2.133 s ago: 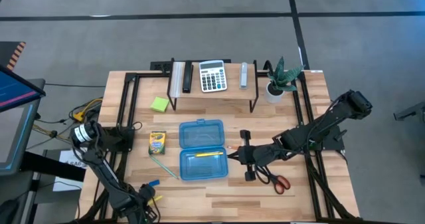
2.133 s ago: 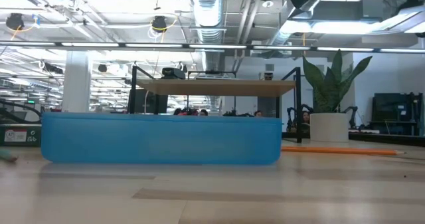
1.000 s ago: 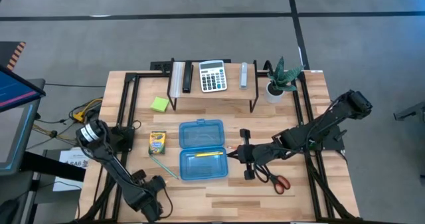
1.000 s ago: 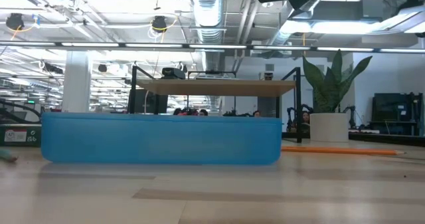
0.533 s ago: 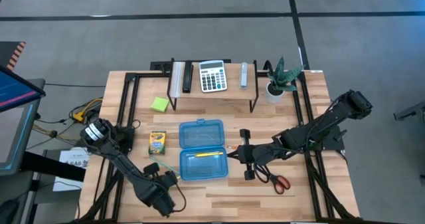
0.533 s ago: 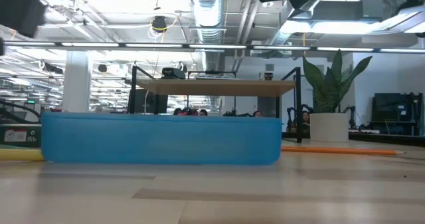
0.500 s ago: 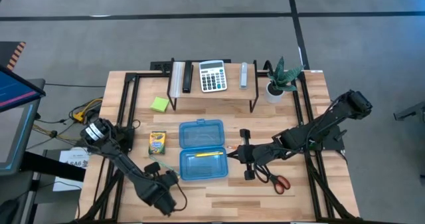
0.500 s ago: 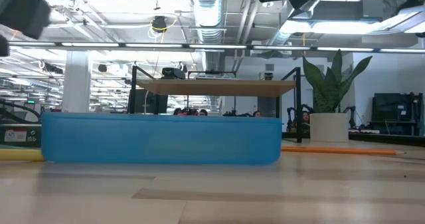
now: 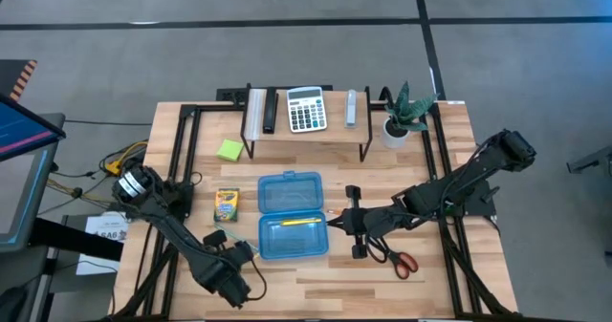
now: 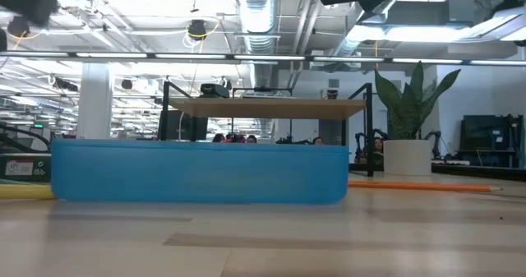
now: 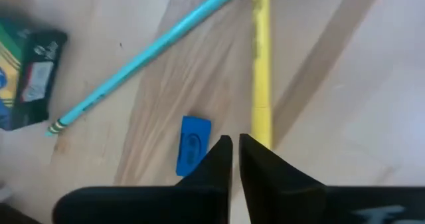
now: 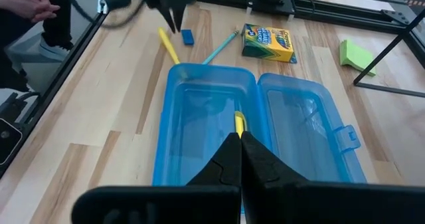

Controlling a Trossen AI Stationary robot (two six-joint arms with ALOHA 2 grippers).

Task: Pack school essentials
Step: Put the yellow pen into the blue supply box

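Pressed together, jaws of the left gripper, hovering over the counter beside a yellow pencil, near a blue eraser and a teal pencil. Likewise closed, jaws of the right gripper, poised above the open blue pencil case holding another yellow pencil. Crayon box left of the case; scissors to its right; sticky-note pad by the shelf.

High view looks straight down on the whole wooden table. Low view sits at tabletop level, close in front of the open blue plastic case, which the right wrist view also shares.
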